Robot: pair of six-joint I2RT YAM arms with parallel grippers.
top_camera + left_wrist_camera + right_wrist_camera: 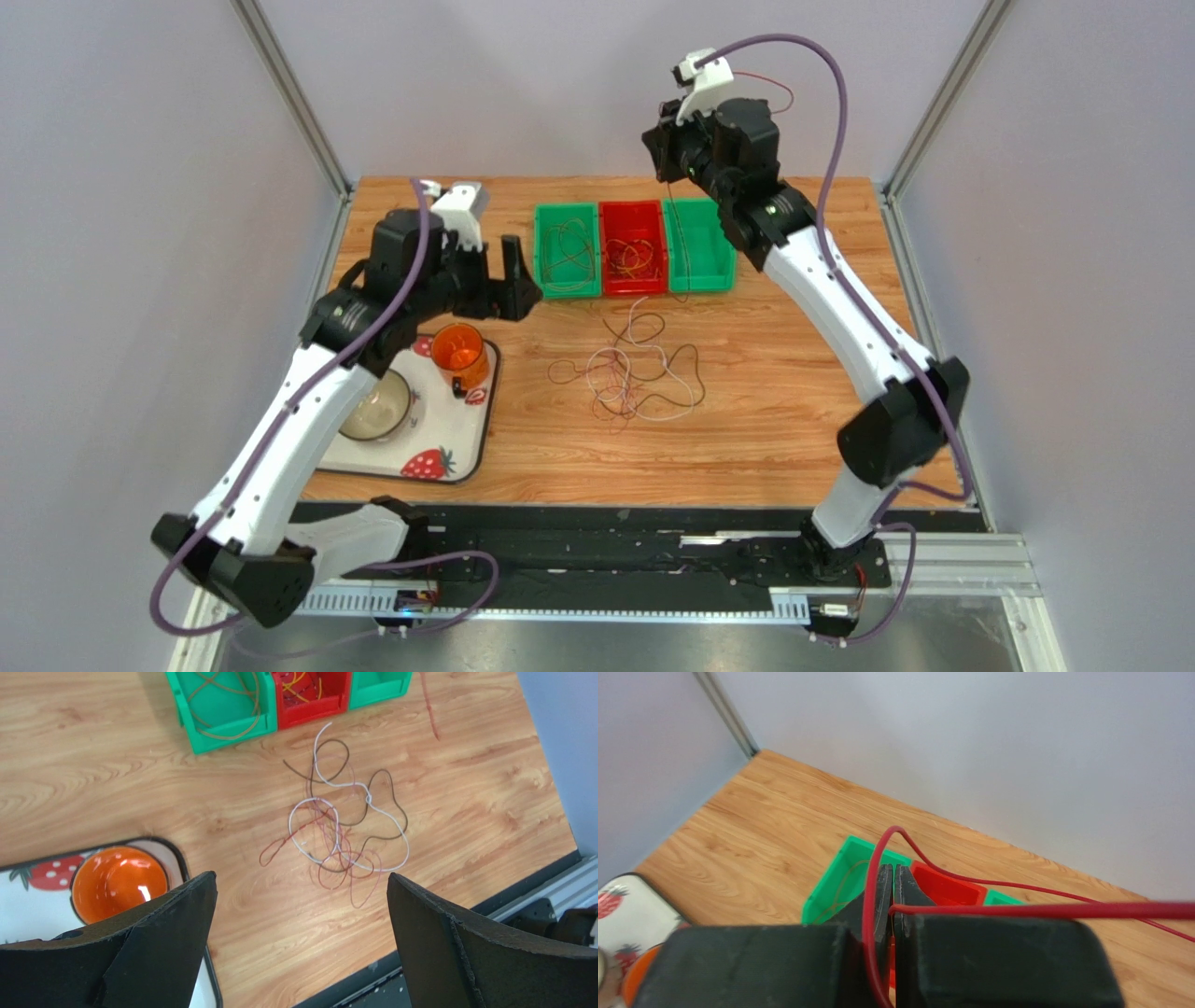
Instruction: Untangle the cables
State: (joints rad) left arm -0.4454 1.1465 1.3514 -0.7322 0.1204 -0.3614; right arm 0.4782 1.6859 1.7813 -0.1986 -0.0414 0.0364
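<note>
Aloft, right hand (893, 882) pinches red cable (1018, 910); ends cropped.

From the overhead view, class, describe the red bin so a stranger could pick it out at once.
On the wooden table, look to the row of three bins near its far edge. The red bin sits in the middle, flanked by a green bin on each side; it alone is red.

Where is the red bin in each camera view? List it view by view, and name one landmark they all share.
Top external: the red bin sits upper centre, in the middle of a row.
Left wrist: it is at the top edge, just right of centre, cut off by the frame.
Right wrist: it is lower centre, partly hidden.
Shared landmark: the green bin against its left side.
</note>
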